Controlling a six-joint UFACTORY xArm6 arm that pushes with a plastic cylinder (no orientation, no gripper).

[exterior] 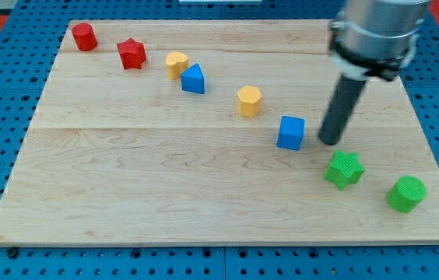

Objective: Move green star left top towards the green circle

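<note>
The green star [344,169] lies near the view's bottom right of the wooden board [165,187]. The green circle [405,194], a short cylinder, stands just to its right and slightly lower, apart from it. My tip [329,141] rests on the board just above and left of the green star, with a small gap, and right of the blue cube [290,132].
A diagonal row runs from the view's top left: red cylinder [85,36], red star [131,54], yellow heart-like block [176,64], blue triangular block [193,79], yellow hexagon [249,101]. The arm's grey body [379,31] hangs over the top right.
</note>
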